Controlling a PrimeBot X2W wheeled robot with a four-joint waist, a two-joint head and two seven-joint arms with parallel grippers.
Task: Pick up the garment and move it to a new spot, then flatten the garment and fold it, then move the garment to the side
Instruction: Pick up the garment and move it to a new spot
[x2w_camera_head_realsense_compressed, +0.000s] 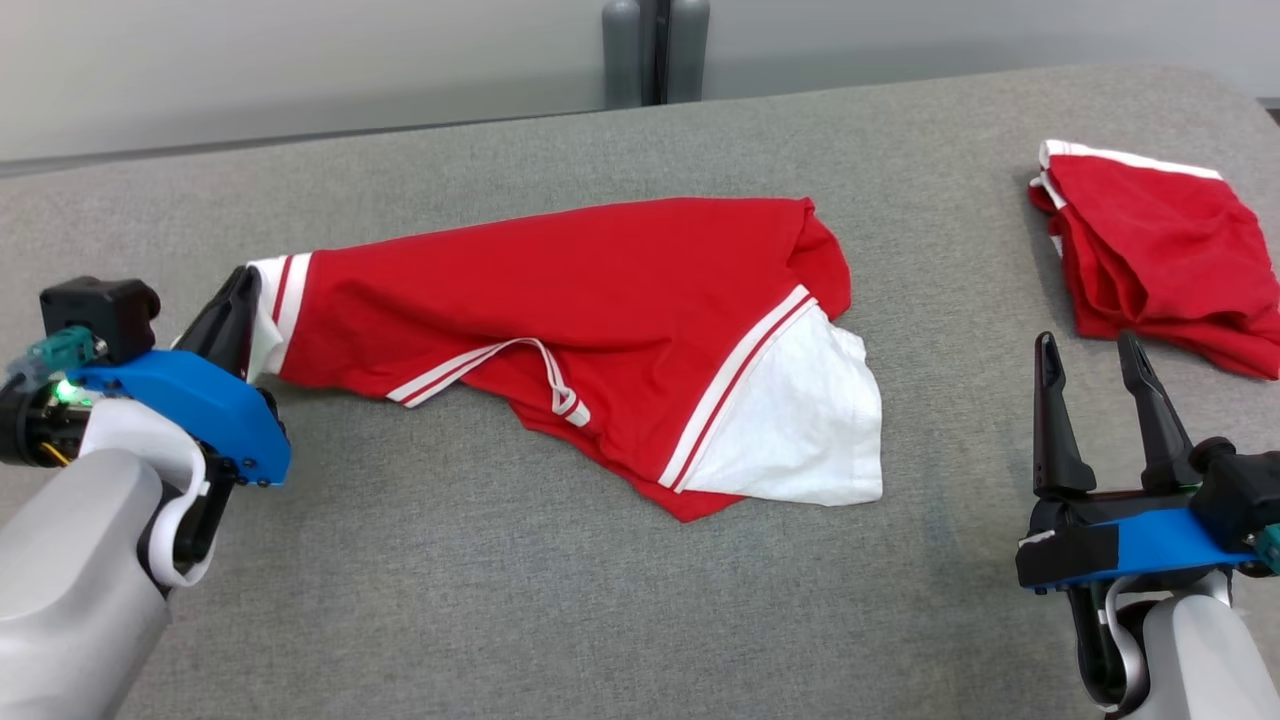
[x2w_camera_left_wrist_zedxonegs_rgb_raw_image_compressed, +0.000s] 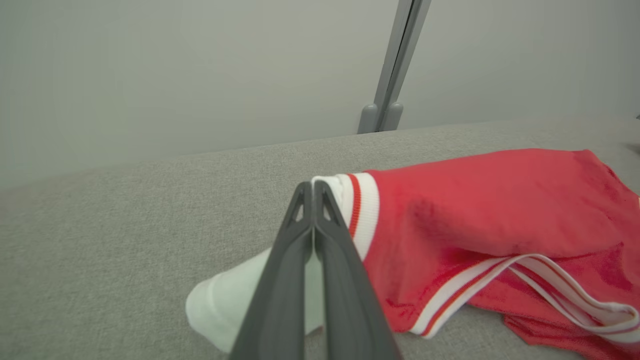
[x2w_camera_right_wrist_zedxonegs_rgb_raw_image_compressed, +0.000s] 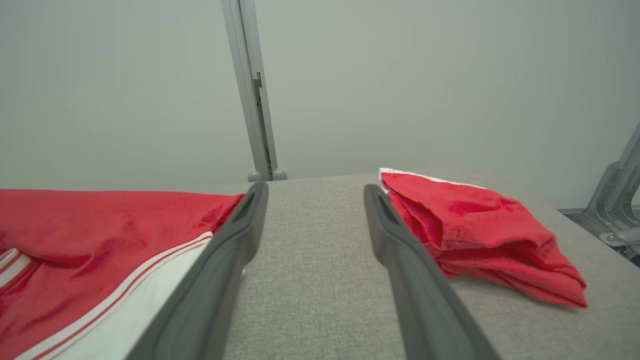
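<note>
The garment (x2w_camera_head_realsense_compressed: 560, 300) is a red shirt with white striped trim and a white panel, lying crumpled and stretched out across the middle of the grey table (x2w_camera_head_realsense_compressed: 480, 600). My left gripper (x2w_camera_head_realsense_compressed: 240, 290) is shut on the white cuff at the garment's left end; in the left wrist view its fingertips (x2w_camera_left_wrist_zedxonegs_rgb_raw_image_compressed: 312, 185) pinch that white edge of the garment (x2w_camera_left_wrist_zedxonegs_rgb_raw_image_compressed: 500, 210). My right gripper (x2w_camera_head_realsense_compressed: 1090, 350) stands open at the lower right, above bare table and apart from the cloth. In the right wrist view its open fingers (x2w_camera_right_wrist_zedxonegs_rgb_raw_image_compressed: 315, 192) frame bare table, with the garment (x2w_camera_right_wrist_zedxonegs_rgb_raw_image_compressed: 100, 240) to their left.
A second red garment (x2w_camera_head_realsense_compressed: 1160, 250), folded into a loose pile, lies at the table's back right, just beyond my right gripper and to its right (x2w_camera_right_wrist_zedxonegs_rgb_raw_image_compressed: 475, 225). A grey post (x2w_camera_head_realsense_compressed: 655, 50) stands behind the table's far edge.
</note>
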